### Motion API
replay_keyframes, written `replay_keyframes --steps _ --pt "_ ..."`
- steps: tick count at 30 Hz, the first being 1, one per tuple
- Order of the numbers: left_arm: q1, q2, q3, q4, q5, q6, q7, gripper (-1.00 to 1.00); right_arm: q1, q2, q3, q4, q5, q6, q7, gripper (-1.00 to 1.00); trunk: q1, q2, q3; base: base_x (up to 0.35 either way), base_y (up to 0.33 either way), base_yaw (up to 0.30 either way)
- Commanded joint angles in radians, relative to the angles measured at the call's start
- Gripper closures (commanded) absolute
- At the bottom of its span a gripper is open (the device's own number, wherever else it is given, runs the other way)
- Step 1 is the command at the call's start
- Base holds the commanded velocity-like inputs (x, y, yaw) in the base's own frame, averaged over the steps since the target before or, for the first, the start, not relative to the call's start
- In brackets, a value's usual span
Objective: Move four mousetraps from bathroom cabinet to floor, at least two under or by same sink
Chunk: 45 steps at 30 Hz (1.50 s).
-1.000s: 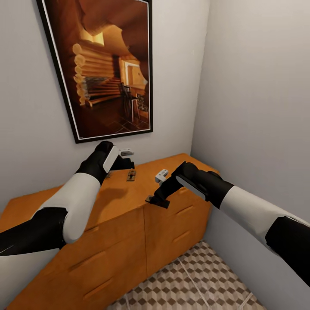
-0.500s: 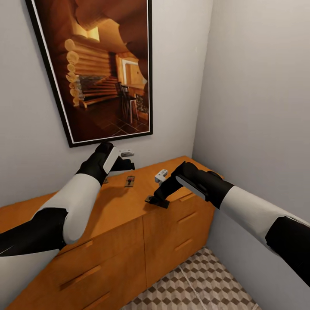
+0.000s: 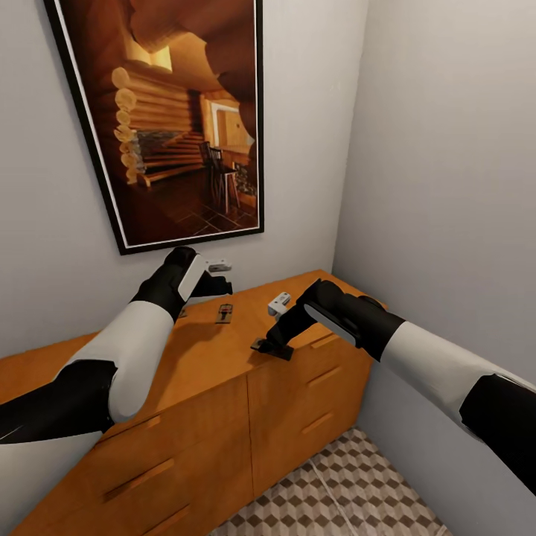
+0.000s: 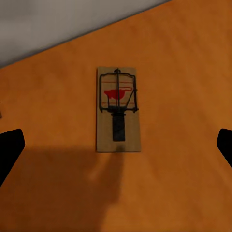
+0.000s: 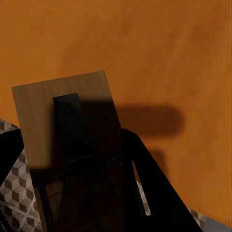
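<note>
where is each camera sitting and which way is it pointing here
Head view: high on the robot, facing down at the orange-brown wooden cabinet in a corner; both arms show.
Left wrist view: above the cabinet top, looking down at a tan wooden mousetrap; both dark fingertips show.
Right wrist view: at the right gripper, shut on another mousetrap.
All three views share the cabinet top.

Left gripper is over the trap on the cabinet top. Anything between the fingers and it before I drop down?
Nothing visible. The mousetrap lies flat on the bare cabinet top, between the open left gripper fingers, with open space on both sides of it.
</note>
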Motion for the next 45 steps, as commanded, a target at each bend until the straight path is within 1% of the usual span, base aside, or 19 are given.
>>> replay_keyframes --steps 1,13,17,21,37,45 --pt "-0.001 -0.001 0.003 -0.001 0.01 0.003 0.01 -1.0 -0.001 -0.001 0.002 -0.001 0.005 0.001 0.006 1.0 0.0 -0.001 -0.001 0.0 0.0 0.0" --pt "-0.001 -0.001 0.003 0.002 0.011 0.003 0.01 -1.0 -0.001 -0.004 -0.002 -0.002 0.005 0.003 0.007 1.0 0.0 -0.001 -0.001 0.0 0.0 0.0" --pt "-0.001 -0.001 0.003 0.036 0.009 0.002 0.01 -1.0 -0.001 -0.005 -0.003 -0.017 0.005 0.013 0.007 1.0 0.0 -0.001 -0.001 0.0 0.0 0.0" --pt "-0.001 -0.001 0.003 0.053 0.008 0.002 0.01 -1.0 -0.001 -0.006 -0.004 -0.033 0.005 0.022 0.007 1.0 0.0 -0.001 -0.001 0.0 0.0 0.0" --pt "-0.001 0.0 0.003 0.056 0.008 0.002 0.01 -1.0 -0.001 -0.007 -0.006 -0.037 0.005 0.025 0.007 1.0 0.0 -0.001 -0.001 0.0 0.0 0.0" --pt "-0.001 -0.001 0.003 0.057 0.009 0.002 0.007 -1.0 -0.001 -0.006 -0.006 -0.037 0.005 0.025 0.007 1.0 0.0 -0.001 -0.001 0.163 0.0 0.0"
